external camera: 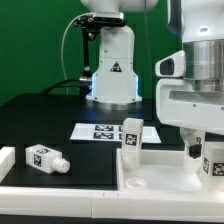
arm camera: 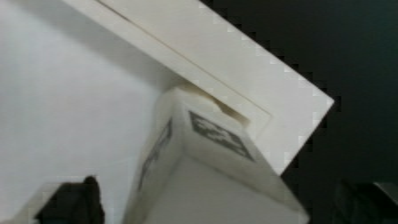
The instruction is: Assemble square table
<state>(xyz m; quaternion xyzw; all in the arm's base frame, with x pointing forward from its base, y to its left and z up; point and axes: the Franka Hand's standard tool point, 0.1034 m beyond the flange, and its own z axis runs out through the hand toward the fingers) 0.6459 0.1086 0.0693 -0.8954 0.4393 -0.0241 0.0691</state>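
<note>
**A:** Item 1, end effector (external camera: pixel 205 150)?
**B:** White, 2 dark fingers, jaws apart. It holds nothing. In the wrist view 1 finger (arm camera: pixel 71 200) stands clear of a white blocky plastic leg (external camera: pixel 213 160) with a black-and-white square tag. The leg is upright between the jaws.

**A:** Item 2, where does that leg stand?
**B:** On the white square tray-like plastic top (external camera: pixel 150 178), near its raised rim. The top lies on the black surface (external camera: pixel 40 115), at the exterior view's lower right.

**A:** Items 3 and 4?
**B:** The second leg (external camera: pixel 132 135) is upright at the far rim of the top. The third leg (external camera: pixel 45 158) lies on its side on the surface, well apart, toward the exterior view's left.

**A:** Other entries?
**B:** The marker board (external camera: pixel 100 131) lies flat behind the second leg. The white robot base (external camera: pixel 112 75) is at the back.

**A:** Defects of view?
**B:** The end effector's other finger cannot be made out. The first leg is cut by the frame edge. A white block (external camera: pixel 5 160) at the far left is cropped, so I cannot identify it. The wrist view is blurred.
</note>
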